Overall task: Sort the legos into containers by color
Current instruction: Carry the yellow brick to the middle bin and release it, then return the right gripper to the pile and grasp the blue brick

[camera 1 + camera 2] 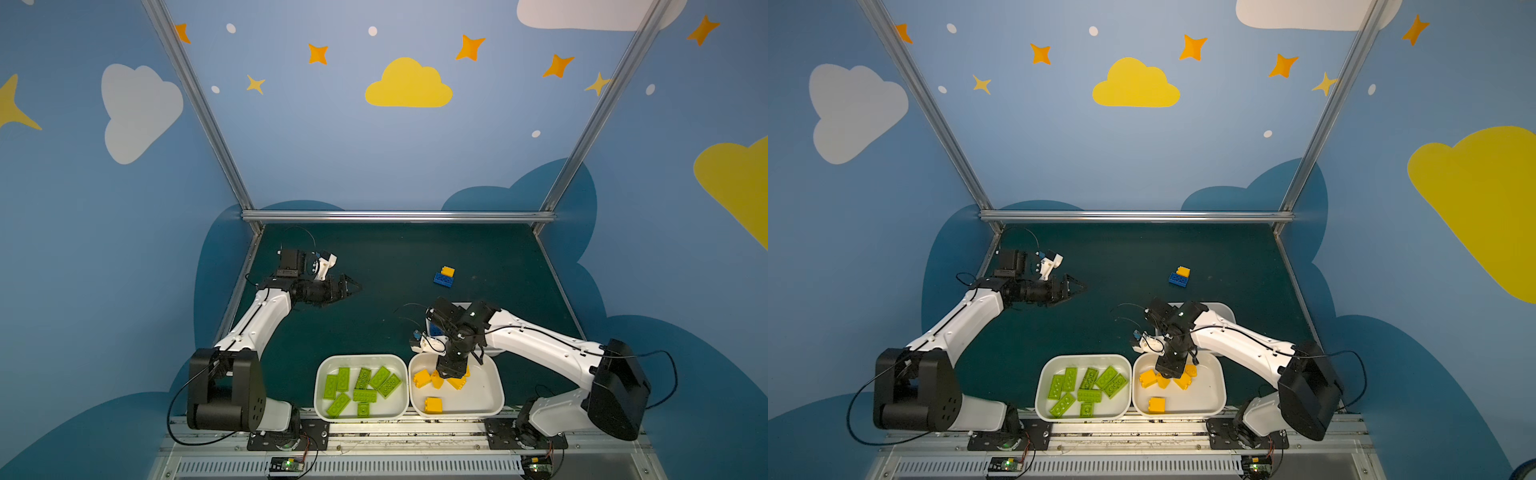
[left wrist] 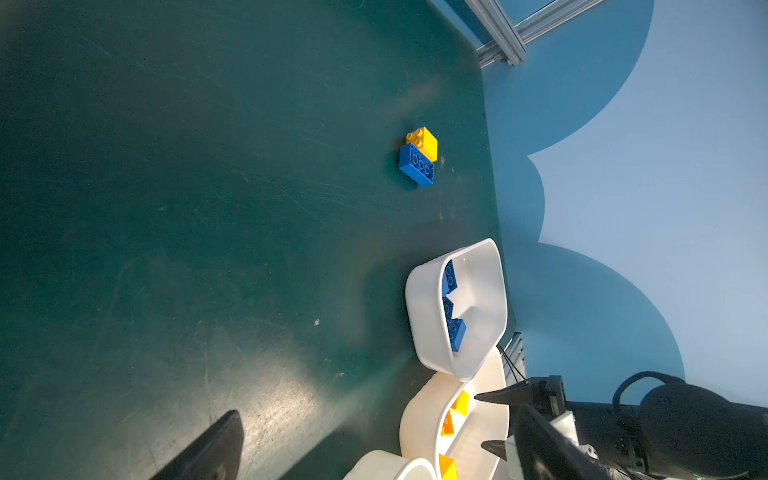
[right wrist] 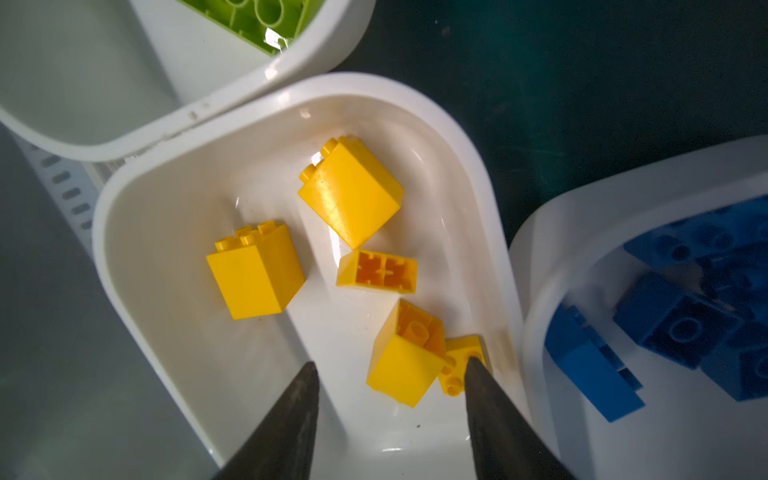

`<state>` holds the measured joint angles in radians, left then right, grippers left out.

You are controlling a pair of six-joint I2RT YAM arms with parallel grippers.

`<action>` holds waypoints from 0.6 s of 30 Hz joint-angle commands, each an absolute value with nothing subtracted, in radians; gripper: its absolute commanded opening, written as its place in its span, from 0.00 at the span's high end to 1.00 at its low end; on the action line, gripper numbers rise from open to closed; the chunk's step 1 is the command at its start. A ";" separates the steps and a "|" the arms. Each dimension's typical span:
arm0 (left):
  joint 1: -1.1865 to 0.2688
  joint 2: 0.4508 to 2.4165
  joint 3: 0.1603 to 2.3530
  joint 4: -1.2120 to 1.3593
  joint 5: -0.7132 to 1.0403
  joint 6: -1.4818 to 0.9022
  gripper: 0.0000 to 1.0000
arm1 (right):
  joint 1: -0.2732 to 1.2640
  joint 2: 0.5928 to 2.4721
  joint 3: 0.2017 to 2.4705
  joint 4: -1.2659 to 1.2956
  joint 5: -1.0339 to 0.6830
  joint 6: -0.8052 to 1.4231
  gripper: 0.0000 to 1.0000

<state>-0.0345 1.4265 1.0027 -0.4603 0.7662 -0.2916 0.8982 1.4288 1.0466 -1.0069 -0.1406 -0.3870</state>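
My R claw [image 3: 390,362] over yellow tray [image 3: 166,270], jaws apart, nothing gripped, yellow legos [image 3: 255,270] just under tips in tray, L claw [image 1: 353,286] wide open, well apart from tray

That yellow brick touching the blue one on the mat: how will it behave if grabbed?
The yellow brick looks rigid and glossy, so it may slip. It touches the blue brick; if they are joined, both would probably lift together.
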 commanded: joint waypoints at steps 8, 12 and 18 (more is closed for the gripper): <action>-0.029 1.405 0.988 -0.463 0.770 -0.284 0.01 | 0.552 1.455 1.290 -0.946 -0.074 -0.317 0.41; -0.029 1.408 0.995 -0.466 0.770 -0.280 0.01 | 0.452 1.617 1.455 -0.936 -0.045 -0.187 0.41; -0.029 1.411 0.992 -0.471 0.769 -0.276 0.01 | 0.407 1.861 1.654 -0.909 -0.025 -0.199 0.41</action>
<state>-0.0345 1.4250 0.9966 -0.4625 0.7662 -0.2916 0.4171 1.7878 1.5887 -0.9100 -0.0437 -0.2165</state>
